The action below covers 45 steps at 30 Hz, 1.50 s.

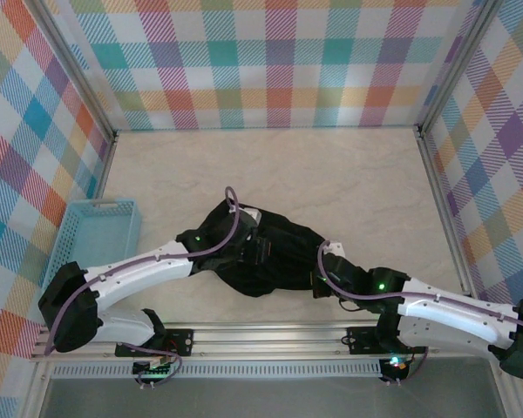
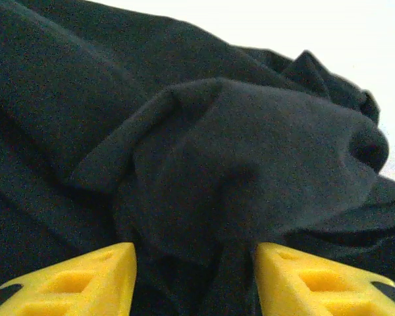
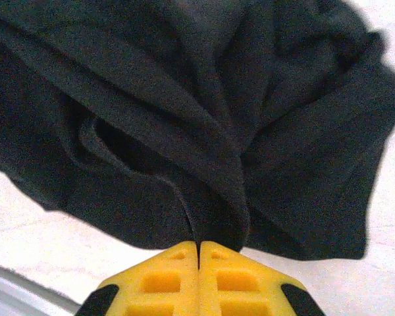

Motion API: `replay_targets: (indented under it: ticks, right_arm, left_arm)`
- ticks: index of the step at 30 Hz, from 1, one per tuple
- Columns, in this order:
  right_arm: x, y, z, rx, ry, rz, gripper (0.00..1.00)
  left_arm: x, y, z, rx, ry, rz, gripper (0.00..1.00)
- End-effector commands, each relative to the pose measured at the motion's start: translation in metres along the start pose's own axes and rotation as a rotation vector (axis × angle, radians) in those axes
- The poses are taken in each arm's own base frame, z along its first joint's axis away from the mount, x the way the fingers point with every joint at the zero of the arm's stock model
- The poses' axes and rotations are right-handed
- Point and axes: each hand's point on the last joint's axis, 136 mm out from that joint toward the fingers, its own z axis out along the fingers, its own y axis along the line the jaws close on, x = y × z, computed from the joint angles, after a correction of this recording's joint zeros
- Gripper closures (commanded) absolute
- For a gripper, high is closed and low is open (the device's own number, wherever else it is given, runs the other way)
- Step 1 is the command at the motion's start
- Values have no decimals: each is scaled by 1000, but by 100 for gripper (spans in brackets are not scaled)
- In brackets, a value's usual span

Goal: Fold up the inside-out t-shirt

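I see pale cream, faintly marbled flat tabletop point(image 1: 349, 174). Black soft-fabric t-shirt point(image 1: 292, 248) lies on it in crumpled heap. Well left of shirt, at tabletop's edge: light blue slotted plastic basket point(image 1: 100, 235).

a pale blue plastic basket point(image 1: 96, 231) sits on the cream bench point(image 1: 331, 174), well off to the left of the left claw point(image 1: 260, 248), hard by the side wall. pastel checked walls point(image 1: 270, 61) rise beyond that claw. a metal rail point(image 1: 270, 335) runs behind it, along the near edge.
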Motion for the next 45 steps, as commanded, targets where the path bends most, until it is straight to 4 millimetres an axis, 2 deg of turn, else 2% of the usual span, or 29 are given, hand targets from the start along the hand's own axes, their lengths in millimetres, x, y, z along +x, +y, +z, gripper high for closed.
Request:
replay_targets:
  ticks: [1,5,8,11,16,19,23,26,30,36,38,42,45]
  right_arm:
    - [14,11,10,-61,69,0,100]
    - [17,12,10,-69,80,5,100]
    - [14,20,8,-120,61,7,100]
    - [13,31,7,-181,55,-2,100]
    - [17,35,5,-207,59,-18,100]
    - [20,36,6,-210,63,-24,100]
    - [25,37,10,-217,69,-33,100]
    - [30,37,13,-212,81,-41,100]
    - [32,36,13,-201,80,-50,100]
    - [28,32,14,-171,64,-44,100]
    - [26,27,15,-134,63,-32,100]
    - [24,18,16,-68,60,-11,100]
    - [23,16,16,-63,48,8,100]
  left_arm:
    - [1,-2,-26,-109,-40,113,48]
    - [7,-45,-34,-57,-98,175,59]
    - [15,-65,-22,-48,-81,182,66]
    - [16,-61,-7,-113,-67,158,69]
    - [16,-41,23,-215,6,65,65]
    - [14,-31,32,-252,17,14,60]
    - [10,-26,37,-261,7,-26,54]
    - [10,-21,43,-272,20,-50,52]
    - [14,-17,49,-288,36,-56,57]
    - [18,-13,52,-305,52,-44,74]
    - [18,-14,48,-299,46,-40,84]
    - [17,-25,37,-259,7,-8,97]
    - [19,-29,28,-231,-22,0,100]
